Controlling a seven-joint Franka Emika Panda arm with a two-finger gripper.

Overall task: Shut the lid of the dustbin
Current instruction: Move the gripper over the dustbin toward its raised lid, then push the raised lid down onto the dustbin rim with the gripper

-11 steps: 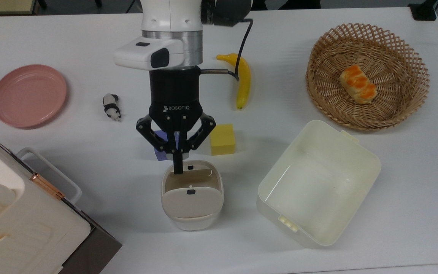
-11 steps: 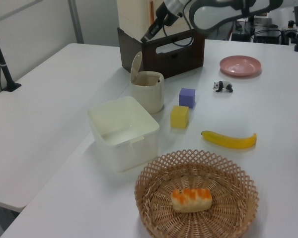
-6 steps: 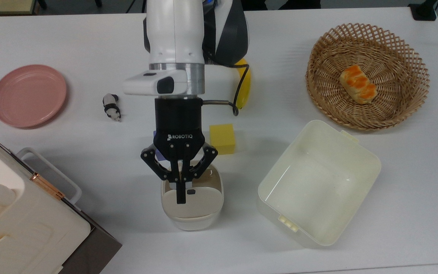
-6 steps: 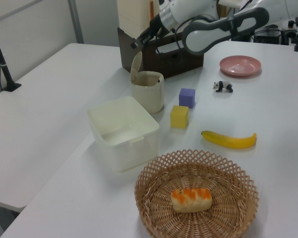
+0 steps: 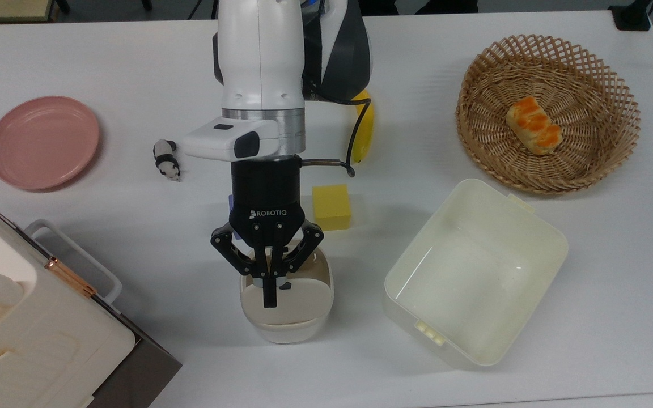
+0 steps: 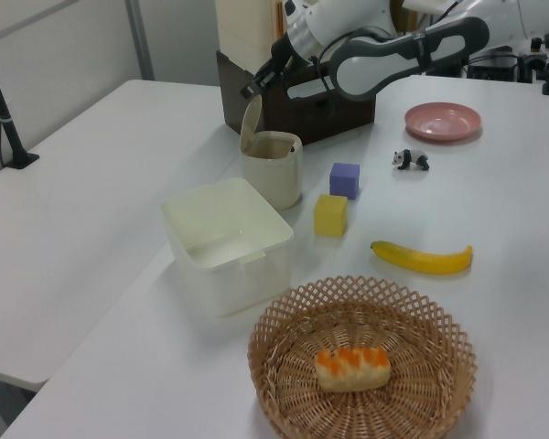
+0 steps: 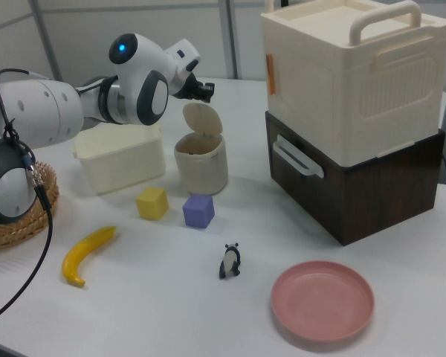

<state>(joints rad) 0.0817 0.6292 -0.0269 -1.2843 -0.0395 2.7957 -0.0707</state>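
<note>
The dustbin (image 5: 287,331) is a small off-white bin standing near the table's front middle in the top view; I also see the dustbin (image 6: 273,174) in the left view and the dustbin (image 7: 201,165) in the right view. Its beige lid (image 6: 250,123) stands open, tilted up on its hinge, and the lid (image 5: 298,303) has a small black button at its edge. My gripper (image 5: 270,300) is shut with nothing held. The gripper (image 6: 250,91) hangs just above the lid's upper edge. I cannot tell whether it touches the lid.
A cream tub (image 5: 474,272) sits to the top view's right of the bin. A yellow cube (image 5: 332,207), purple cube (image 6: 345,180), banana (image 6: 421,258), toy panda (image 5: 166,158), pink plate (image 5: 43,141) and wicker basket (image 5: 547,113) lie around. A big white case (image 5: 37,334) fills the top view's lower left.
My gripper moved from over the bin's far rim toward the top view's bottom, ending above the lid. It stayed shut. The lid has not visibly moved.
</note>
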